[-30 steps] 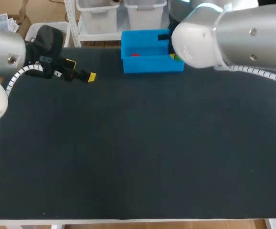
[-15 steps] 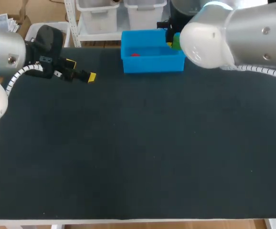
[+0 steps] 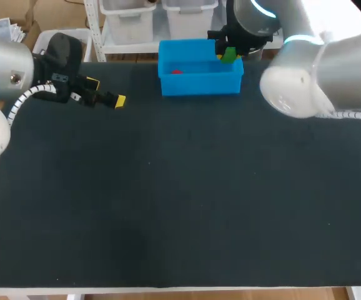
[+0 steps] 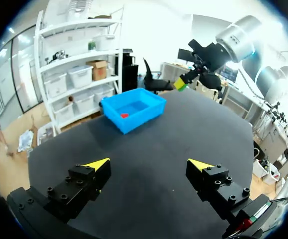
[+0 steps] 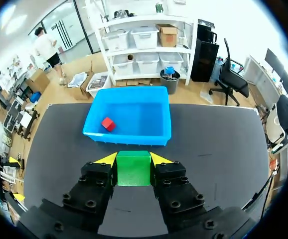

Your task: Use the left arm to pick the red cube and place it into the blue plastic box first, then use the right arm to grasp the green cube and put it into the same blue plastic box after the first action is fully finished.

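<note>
The blue plastic box (image 3: 199,84) stands at the table's far edge, and the red cube (image 3: 177,71) lies inside it near its left wall. My right gripper (image 3: 228,54) hangs above the box's right rim, shut on the green cube (image 3: 229,55). In the right wrist view the green cube (image 5: 133,168) sits clamped between the yellow-tipped fingers, with the box (image 5: 129,134) and the red cube (image 5: 108,124) ahead. My left gripper (image 3: 105,90) stands open at the far left of the table, holding nothing. The left wrist view shows its gripper (image 4: 149,165) spread wide, the box (image 4: 134,119) ahead.
The dark table mat (image 3: 180,200) stretches bare from the box to the near edge. My right arm's thick white forearm (image 3: 318,81) crosses the far right corner, above the mat.
My right arm has swung back and to the right, lifting the green cube from low at the box's right side to above its right rim. The left arm has not moved.
</note>
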Motion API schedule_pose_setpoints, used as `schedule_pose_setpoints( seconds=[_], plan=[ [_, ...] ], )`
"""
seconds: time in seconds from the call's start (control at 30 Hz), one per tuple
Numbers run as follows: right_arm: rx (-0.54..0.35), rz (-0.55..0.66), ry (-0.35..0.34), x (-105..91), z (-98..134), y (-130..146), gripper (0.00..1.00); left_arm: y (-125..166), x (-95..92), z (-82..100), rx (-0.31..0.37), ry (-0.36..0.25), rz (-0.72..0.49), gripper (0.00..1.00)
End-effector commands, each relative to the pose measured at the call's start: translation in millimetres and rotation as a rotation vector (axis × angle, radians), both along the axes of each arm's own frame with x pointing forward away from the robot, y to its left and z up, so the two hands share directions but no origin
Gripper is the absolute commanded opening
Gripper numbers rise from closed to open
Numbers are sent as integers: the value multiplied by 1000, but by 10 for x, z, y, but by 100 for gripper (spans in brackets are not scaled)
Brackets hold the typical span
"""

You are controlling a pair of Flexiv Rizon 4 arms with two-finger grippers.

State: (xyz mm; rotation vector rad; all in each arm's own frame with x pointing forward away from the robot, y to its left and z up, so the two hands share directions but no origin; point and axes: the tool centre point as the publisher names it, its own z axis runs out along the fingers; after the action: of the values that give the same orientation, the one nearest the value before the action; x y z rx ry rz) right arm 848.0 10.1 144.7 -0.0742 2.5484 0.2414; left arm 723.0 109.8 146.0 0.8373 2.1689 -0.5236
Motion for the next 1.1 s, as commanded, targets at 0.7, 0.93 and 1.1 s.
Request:
schedule_pose_setpoints(
  seconds=[0.7,0.93,1.1],
  plan=[
    [23,15,-50,458,-264,35,0,26,-3,-17,-10,-6,-7,100],
    [26,21,-32,775,-400,66,0,26,-3,-17,-10,-6,-7,100],
    [33,25,-27,993,-454,66,0,26,-3,-17,-10,-6,-7,100]
  ],
)
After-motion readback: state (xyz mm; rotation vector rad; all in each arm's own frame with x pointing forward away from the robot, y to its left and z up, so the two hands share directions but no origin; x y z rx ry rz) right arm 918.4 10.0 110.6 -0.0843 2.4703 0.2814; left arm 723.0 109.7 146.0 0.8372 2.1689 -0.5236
